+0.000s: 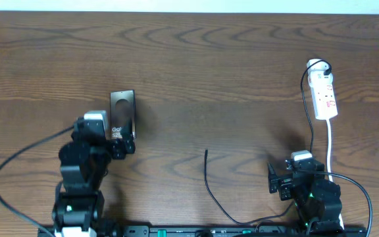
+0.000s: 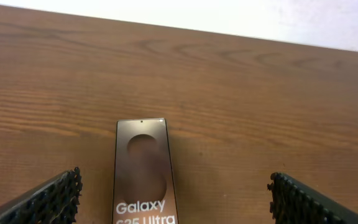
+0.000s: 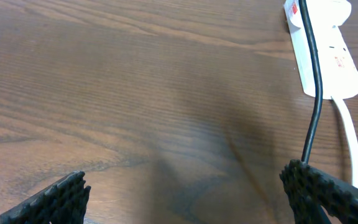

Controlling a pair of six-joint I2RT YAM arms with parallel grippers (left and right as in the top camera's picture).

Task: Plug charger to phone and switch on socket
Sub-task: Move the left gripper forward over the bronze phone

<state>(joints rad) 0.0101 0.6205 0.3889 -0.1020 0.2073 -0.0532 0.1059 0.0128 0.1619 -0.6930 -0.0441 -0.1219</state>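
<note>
Spanning the table, the overhead view shows the charger, loose tip mid-table pointing away from the arms. The socket lies far right. The phone lies lengthwise between the left gripper's spread fingers, lettered end nearest; the right gripper gapes, empty.

Overhead top-down; low left wrist shares phone
</note>
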